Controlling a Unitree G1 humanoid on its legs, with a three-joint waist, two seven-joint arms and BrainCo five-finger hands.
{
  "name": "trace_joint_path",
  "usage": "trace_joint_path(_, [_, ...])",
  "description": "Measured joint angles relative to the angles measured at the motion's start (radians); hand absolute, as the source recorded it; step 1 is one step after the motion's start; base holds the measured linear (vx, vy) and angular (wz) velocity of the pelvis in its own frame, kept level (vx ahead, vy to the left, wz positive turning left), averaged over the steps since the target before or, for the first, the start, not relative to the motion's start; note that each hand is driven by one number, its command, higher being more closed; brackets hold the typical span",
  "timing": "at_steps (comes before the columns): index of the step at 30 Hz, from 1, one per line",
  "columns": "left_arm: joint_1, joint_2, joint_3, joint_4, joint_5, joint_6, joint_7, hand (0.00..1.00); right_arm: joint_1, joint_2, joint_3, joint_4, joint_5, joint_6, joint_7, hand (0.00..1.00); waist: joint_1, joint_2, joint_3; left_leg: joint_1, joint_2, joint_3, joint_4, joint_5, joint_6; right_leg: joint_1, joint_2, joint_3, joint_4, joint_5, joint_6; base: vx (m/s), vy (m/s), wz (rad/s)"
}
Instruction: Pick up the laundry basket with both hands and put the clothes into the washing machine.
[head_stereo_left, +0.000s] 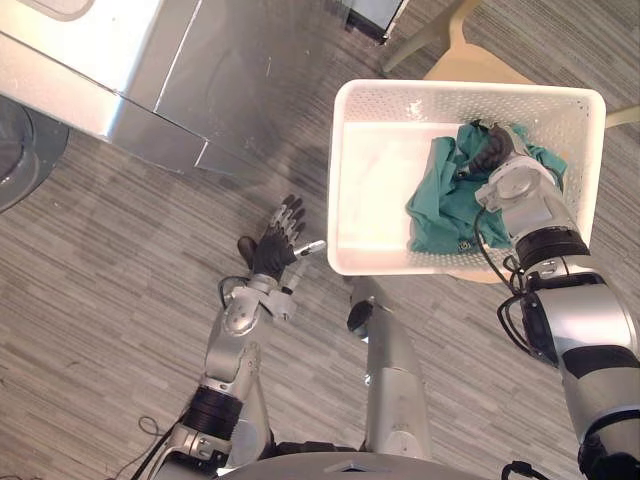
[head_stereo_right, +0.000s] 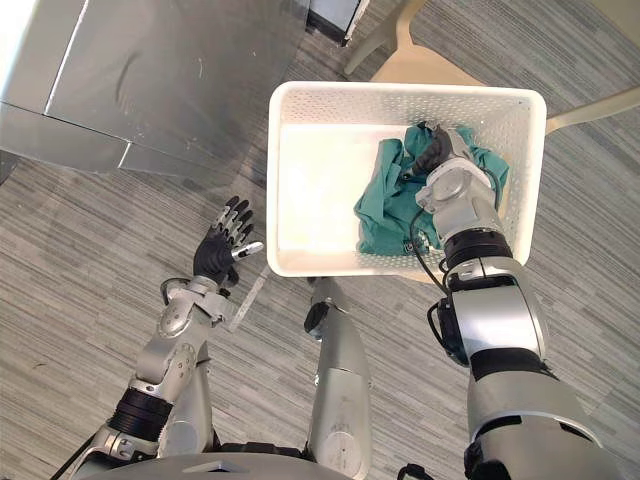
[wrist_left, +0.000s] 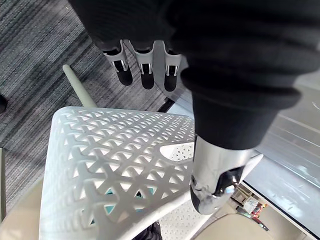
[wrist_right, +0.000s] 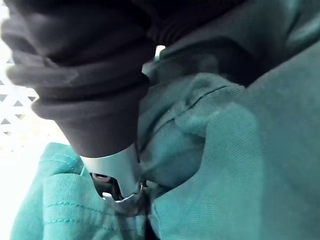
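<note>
Beyond the near-left side of the grey floor stands the silver washing machine (head_stereo_left: 100, 60), close to the basket. To its right, the white perforated laundry basket (head_stereo_left: 338, 170) rests on the seat of a beige chair (head_stereo_left: 462, 62), whose legs show past the basket's far edge. A crumpled green garment (head_stereo_left: 440, 205) lies in the basket's right half, bunched toward the far right corner. The right hand (head_stereo_left: 497, 150) is pushed down into this cloth; whether it grips the cloth cannot be told. The left hand (head_stereo_left: 278, 240) hovers just beside the basket's left wall, not touching it, spread wide with straight fingers (wrist_left: 145, 70) and holding nothing.
</note>
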Motion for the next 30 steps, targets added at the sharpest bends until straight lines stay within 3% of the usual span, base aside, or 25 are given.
trace_joint_path(5, [-0.012, -0.005, -0.019, 0.008, 0.0, 0.0, 0.0, 0.0, -0.044, -0.035, 0.0, 0.088, 0.042, -0.001, -0.045, 1.0, 0.014, 0.0, 0.0, -0.001, -0.007, 0.003, -0.036, 0.037, -0.013, -0.015, 0.001, -0.007, 0.001, 0.0, -0.004, 0.0, -0.055, 0.06])
trace_joint_path(7, [-0.013, -0.023, -0.037, 0.013, -0.011, 0.0, -0.001, 0.0, -0.038, -0.034, -0.003, 0.118, 0.091, -0.001, -0.083, 1.0, 0.022, 0.0, 0.0, 0.0, -0.006, 0.002, -0.032, 0.045, -0.001, -0.015, 0.001, -0.008, 0.007, 0.005, -0.006, 0.03, -0.043, 0.01])
trace_joint_path(14, [-0.02, -0.04, -0.043, 0.014, -0.04, -0.005, -0.013, 0.0, 0.001, -0.03, -0.073, 0.104, 0.342, -0.004, -0.141, 1.0, 0.028, 0.003, -0.002, 0.011, 0.019, -0.003, 0.04, 0.007, 0.009, 0.009, 0.002, -0.005, 0.047, -0.013, -0.002, 0.0, -0.029, -0.06])
trace_joint_path(16, [-0.021, -0.04, -0.043, 0.023, -0.04, -0.006, -0.013, 0.0, 0.021, -0.03, -0.113, 0.03, 0.402, -0.002, -0.154, 1.0, 0.026, 0.003, -0.002, 0.023, 0.026, -0.003, 0.055, -0.007, 0.007, 0.026, 0.003, -0.003, 0.047, -0.019, 0.003, -0.03, -0.021, -0.1])
trace_joint_path(22, [-0.026, -0.023, -0.059, 0.03, -0.046, -0.009, -0.01, 0.0, 0.148, -0.026, -0.235, -0.44, 0.549, -0.017, -0.207, 1.0, 0.016, 0.003, -0.002, 0.052, 0.042, -0.003, 0.079, -0.032, 0.008, 0.084, 0.02, -0.002, 0.0, 0.001, 0.007, -0.03, -0.013, -0.08])
trace_joint_path(26, [-0.027, -0.004, -0.088, 0.027, -0.058, -0.009, -0.01, 0.0, 0.177, 0.015, -0.297, -0.55, 0.566, -0.023, -0.221, 1.0, 0.011, 0.002, -0.003, 0.074, 0.06, -0.003, 0.113, -0.046, 0.011, 0.113, 0.031, 0.002, 0.003, 0.005, 0.013, 0.0, -0.009, -0.12])
trace_joint_path(30, [-0.025, 0.013, -0.111, 0.027, -0.058, -0.009, -0.012, 0.0, 0.246, 0.02, -0.337, -0.605, 0.66, -0.04, -0.223, 1.0, 0.009, 0.002, -0.003, 0.077, 0.078, -0.004, 0.158, -0.074, 0.012, 0.121, 0.034, 0.009, 0.024, -0.003, 0.017, 0.01, 0.014, -0.09])
